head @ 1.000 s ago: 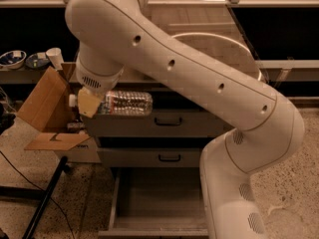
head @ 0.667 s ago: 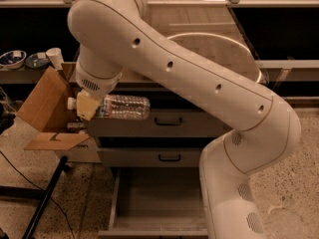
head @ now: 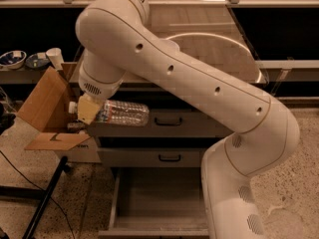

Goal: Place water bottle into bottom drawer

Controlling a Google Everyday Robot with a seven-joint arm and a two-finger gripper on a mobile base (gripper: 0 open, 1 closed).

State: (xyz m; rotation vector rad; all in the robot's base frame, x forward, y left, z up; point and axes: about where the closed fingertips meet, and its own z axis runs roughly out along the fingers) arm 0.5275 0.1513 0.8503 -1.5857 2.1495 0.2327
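1. Water bottle (head: 122, 112) lies level on its side in the air, in front of the face of the top drawer (head: 199, 126). Its white cap (head: 72, 106) points to the picture's left and its clear ribbed body runs to the right.
2. The hand (head: 88, 109) is clamped on the water bottle at the neck end. A tan finger (head: 85, 112) covers that part of the bottle, just beside the cap.
3. The hand hangs under the wrist of the white arm (head: 199, 78), at the left end of the cabinet and at the height of the top drawer.
4. The bottom drawer (head: 159, 195) is pulled out toward the camera, and its plain grey floor and side walls show. It sits well below the bottle and a little to the right of it.
5. The top drawer and the middle drawer (head: 129, 158) are pushed in, each with a black handle at its middle.
6. The arm rises from the lower right, bends over the counter (head: 209, 39) and comes down to the hand.
7. A cardboard box (head: 42, 101) with open flaps stands left of the cabinet, just beside the hand.
8. On a shelf at the far left sit two bowls (head: 12, 59) and a white cup (head: 55, 58).
9. A dark pole (head: 45, 198) leans across the speckled floor (head: 294, 183) at the lower left.
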